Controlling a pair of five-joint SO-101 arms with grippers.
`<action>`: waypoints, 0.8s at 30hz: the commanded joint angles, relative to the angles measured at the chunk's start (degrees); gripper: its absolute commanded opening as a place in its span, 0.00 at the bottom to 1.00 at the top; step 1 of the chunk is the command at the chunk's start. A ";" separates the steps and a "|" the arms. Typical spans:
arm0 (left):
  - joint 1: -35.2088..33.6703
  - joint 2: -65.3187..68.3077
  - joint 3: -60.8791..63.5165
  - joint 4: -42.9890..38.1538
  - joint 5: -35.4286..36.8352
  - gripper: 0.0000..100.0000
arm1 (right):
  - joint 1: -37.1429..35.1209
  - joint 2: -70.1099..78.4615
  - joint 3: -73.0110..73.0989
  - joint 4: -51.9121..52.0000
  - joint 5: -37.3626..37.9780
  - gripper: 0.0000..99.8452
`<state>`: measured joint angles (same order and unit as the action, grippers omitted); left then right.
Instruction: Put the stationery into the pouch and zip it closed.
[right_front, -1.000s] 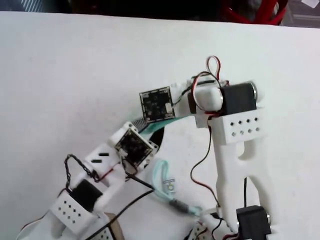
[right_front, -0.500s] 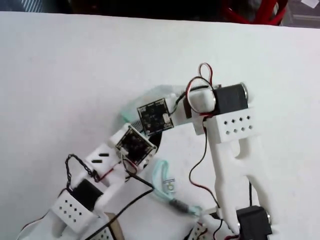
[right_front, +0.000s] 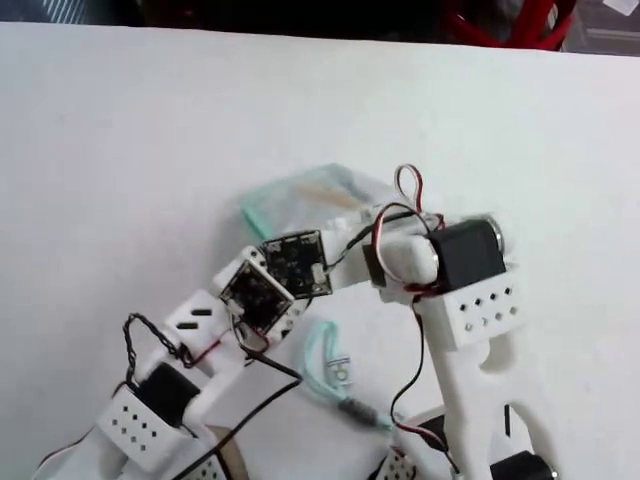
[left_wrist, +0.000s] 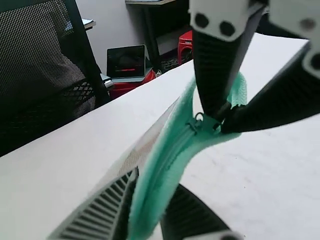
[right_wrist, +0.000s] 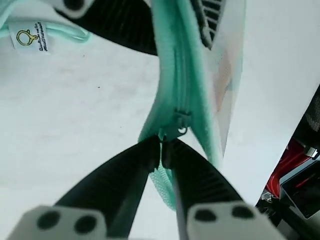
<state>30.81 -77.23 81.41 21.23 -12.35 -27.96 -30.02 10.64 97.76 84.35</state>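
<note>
Between the left pincer, clamped on one end of the teal pouch, and the right pincer, closed on its zip pull, the zip runs over the white surface; the small pull may slip free, or slack fabric could jam it.

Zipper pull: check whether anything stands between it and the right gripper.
Nothing visible does. The right gripper is shut on the zipper pull itself, while the left gripper clamps the pouch farther along.
</note>
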 joint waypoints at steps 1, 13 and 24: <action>-1.63 -0.75 -1.85 -1.93 -0.35 0.02 | -6.11 -1.71 -1.58 1.01 -4.75 0.06; -1.63 -0.75 -1.85 -1.93 -0.35 0.02 | -8.13 -1.71 -2.64 0.75 -12.04 0.13; -1.63 -0.75 -1.85 -1.93 -0.35 0.02 | -12.18 -1.80 -2.64 -1.36 -14.95 0.02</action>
<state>29.32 -77.41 81.32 21.23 -12.09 -33.32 -30.46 8.88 97.14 70.55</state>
